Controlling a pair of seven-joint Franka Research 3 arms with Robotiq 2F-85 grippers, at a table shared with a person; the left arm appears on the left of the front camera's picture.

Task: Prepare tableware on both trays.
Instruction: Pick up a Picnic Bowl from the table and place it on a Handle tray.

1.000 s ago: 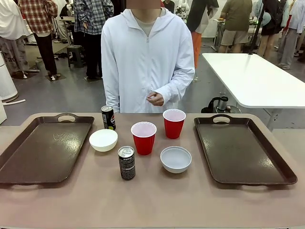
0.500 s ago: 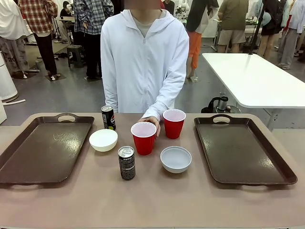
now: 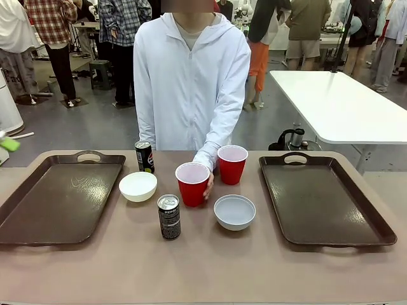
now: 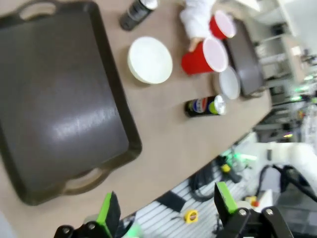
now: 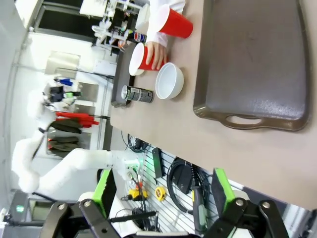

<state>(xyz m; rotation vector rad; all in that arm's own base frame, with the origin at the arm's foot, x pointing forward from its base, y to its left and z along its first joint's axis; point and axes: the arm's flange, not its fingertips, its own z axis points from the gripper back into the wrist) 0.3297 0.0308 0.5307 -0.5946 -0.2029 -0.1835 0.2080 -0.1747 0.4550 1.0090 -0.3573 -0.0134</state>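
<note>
Two dark brown trays lie bare on the table, one on the left (image 3: 57,203) and one on the right (image 3: 327,203). Between them stand two red cups (image 3: 192,184) (image 3: 232,164), two white bowls (image 3: 138,186) (image 3: 234,211) and two black cans (image 3: 144,156) (image 3: 168,216). The person's hand (image 3: 208,185) holds the nearer cup. My left gripper (image 4: 167,206) hangs open high over the left tray (image 4: 54,99). My right gripper (image 5: 162,186) is open too, above the table's near edge by the right tray (image 5: 252,59). Neither holds anything.
The person in a white jacket (image 3: 191,82) stands at the far edge, one arm reaching over the table's middle. A white table (image 3: 343,105) stands behind on the right. Cables and tools lie on the floor (image 5: 173,178) below the near edge.
The person's hand came down from the chest to the nearer red cup and now grips it. A green finger pad has appeared at the left edge of the front view.
</note>
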